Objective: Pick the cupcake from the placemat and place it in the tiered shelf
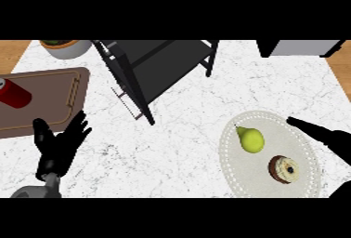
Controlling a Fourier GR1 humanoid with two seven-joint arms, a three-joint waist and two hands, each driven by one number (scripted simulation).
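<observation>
The white marbled worktop (pixel 192 139) carries all items in the head view. An oval pale placemat (pixel 237 172) with a dotted border lies at the lower right. The cupcake (pixel 284 169) sits on the placemat, in its lower right part, seen from above as a brown ring with a pale top and a dark spot at the centre. A yellow-green pear (pixel 251 139) lies on the same placemat, up and to the left of the cupcake and apart from it.

The black tiered shelf (pixel 154 65) stands at the top centre of the worktop, well apart from the placemat. No item is visible on it.

The right hand (pixel 316 131) enters from the right edge. Its visible fingers are extended and point up and to the left, with the tip over the upper right rim of the placemat. It holds nothing and does not touch the cupcake.

The left hand (pixel 58 148) rests at the lower left, fingers spread and straight, holding nothing. It overlaps the lower right corner of a brown tray (pixel 61 88). A red can (pixel 12 94) lies on the tray at its left side. A grey pot with a plant (pixel 66 47) stands at the top left. A dark and grey object (pixel 302 47) shows at the top right edge.
</observation>
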